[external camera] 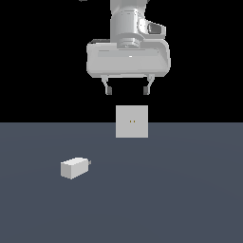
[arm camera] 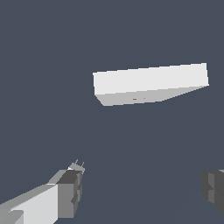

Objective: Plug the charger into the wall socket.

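The charger point(external camera: 73, 168), a small off-white block, lies on the dark floor at the exterior view's left, with its short prongs point(external camera: 88, 163) pointing to that view's right. The wall socket point(external camera: 132, 121), a larger upright off-white square plate with two tiny orange-brown holes, stands at the middle. My gripper point(external camera: 127, 90) hangs open and empty in the air above the socket, apart from both. In the wrist view the socket point(arm camera: 151, 82) shows from above. The charger point(arm camera: 33, 204) shows at a corner, partly behind a dark fingertip point(arm camera: 70, 192), with its prongs point(arm camera: 78, 165) just showing. The other fingertip point(arm camera: 213, 188) is at the frame's edge.
The floor point(external camera: 180, 199) is a flat dark grey-blue surface with a black background behind it. Nothing else shows on it besides the charger and the socket.
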`<state>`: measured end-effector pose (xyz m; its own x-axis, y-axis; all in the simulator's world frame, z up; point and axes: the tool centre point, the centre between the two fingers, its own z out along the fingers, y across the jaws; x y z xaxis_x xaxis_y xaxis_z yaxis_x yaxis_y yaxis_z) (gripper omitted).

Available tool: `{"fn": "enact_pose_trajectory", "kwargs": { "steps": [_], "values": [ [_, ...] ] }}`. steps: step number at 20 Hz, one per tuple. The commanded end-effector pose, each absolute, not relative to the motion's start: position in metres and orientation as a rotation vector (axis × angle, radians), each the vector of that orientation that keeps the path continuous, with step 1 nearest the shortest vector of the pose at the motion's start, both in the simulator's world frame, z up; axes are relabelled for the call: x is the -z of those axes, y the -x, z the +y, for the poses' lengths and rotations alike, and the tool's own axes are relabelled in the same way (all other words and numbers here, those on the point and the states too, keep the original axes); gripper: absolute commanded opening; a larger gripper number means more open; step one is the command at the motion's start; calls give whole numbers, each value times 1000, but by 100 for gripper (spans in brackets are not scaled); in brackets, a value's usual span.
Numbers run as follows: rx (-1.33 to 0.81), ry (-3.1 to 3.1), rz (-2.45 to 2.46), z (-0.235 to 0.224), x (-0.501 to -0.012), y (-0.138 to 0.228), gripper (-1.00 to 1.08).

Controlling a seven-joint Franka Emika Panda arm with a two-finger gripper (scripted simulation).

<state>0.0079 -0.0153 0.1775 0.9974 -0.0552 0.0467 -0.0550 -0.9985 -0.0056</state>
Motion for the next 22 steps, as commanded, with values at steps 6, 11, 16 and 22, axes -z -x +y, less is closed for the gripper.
{"fn": "enact_pose_trajectory", "kwargs": {
  "steps": [6, 11, 16, 22],
  "values": [
    [83, 3136, 99, -14, -176, -6, 100],
    [112, 3138, 138, -8, -170, 1, 100],
    [159, 3140, 203, 1, -161, 11, 100],
    [234, 3139, 305, 16, -145, 26, 100]
  ]
}}
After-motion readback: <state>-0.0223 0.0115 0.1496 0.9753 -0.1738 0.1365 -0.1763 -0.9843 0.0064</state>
